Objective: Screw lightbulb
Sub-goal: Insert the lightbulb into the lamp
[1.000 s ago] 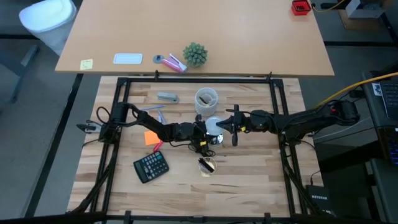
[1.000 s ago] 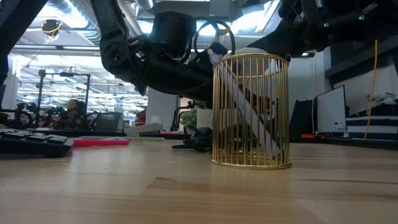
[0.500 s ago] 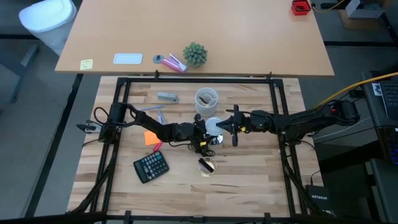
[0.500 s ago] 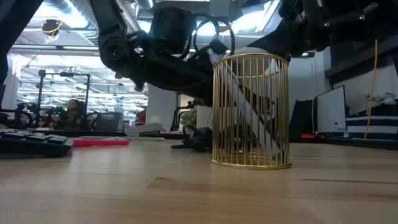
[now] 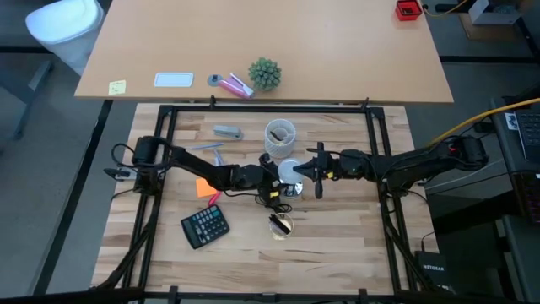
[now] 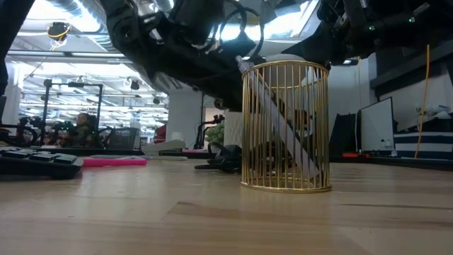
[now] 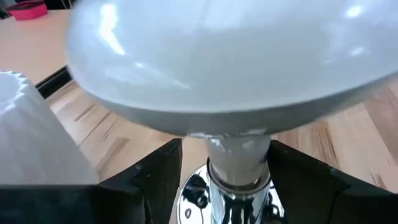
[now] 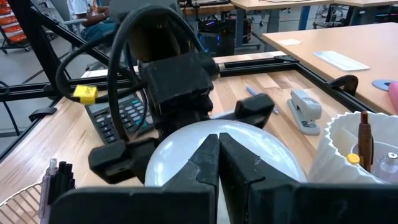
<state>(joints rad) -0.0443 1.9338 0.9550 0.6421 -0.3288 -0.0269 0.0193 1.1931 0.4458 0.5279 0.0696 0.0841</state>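
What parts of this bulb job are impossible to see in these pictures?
- Low view: lightbulb hidden behind the gold wire basket and dark arms.
- Left wrist view: the lightbulb fills the frame; its thread inside the silver socket is hidden.
- High view: both tools' fingertips too small to judge.

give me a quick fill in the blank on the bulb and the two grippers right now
1. The small white pear-shaped lightbulb stands with its base in the round shiny ____ socket.
2. The left gripper has its fingers ____, one on each side of the bulb's neck.
3. The right gripper, above the bulb's dome, is ____.
4. The dark calculator lies on the ____ arm's side of the table.

Missing words: silver; open; shut; left
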